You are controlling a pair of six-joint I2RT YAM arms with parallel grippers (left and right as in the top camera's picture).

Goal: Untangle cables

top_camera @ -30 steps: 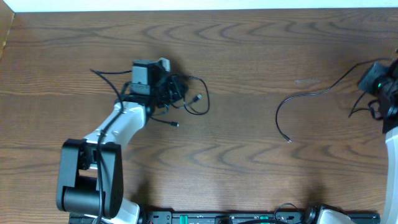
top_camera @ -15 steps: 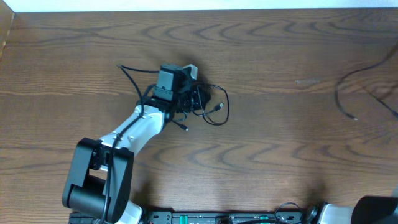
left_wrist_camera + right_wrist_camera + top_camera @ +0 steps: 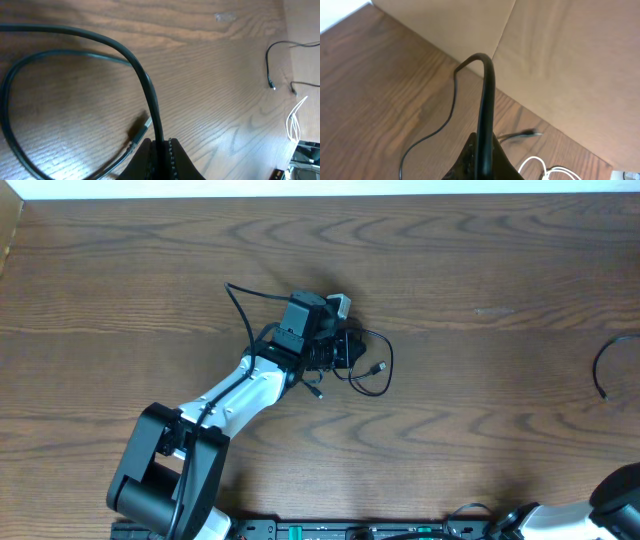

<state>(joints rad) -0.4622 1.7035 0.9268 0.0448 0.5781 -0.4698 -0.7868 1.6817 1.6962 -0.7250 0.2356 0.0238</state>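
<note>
1 cable tangle [image 3: 345,355], 1 separate cable [image 3: 598,372], 2 arms [image 3: 250,385] [image 3: 620,490].

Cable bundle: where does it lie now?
In the overhead view the cable bundle lies near the table's middle, at the left gripper, which pinches one cord.

Overhead: light is falling softly and evenly from above. The tabletop [image 3: 480,430] grain is reading sharp across the frame, with no glare. The left arm [image 3: 245,392] is casting only a faint, soft-edged shadow close beside itself. A pale strip [image 3: 320,187] along the top edge is blowing out white.

Left wrist: the black cable [image 3: 146,87] close to the lens is blurring. Wood farther off is showing in focus and brightening toward the right.

Right wrist: the second black cable [image 3: 485,100] is looming soft and dark. The top-left corner is washing out white. The tan wall [image 3: 560,60] is taking flat, even light.
</note>
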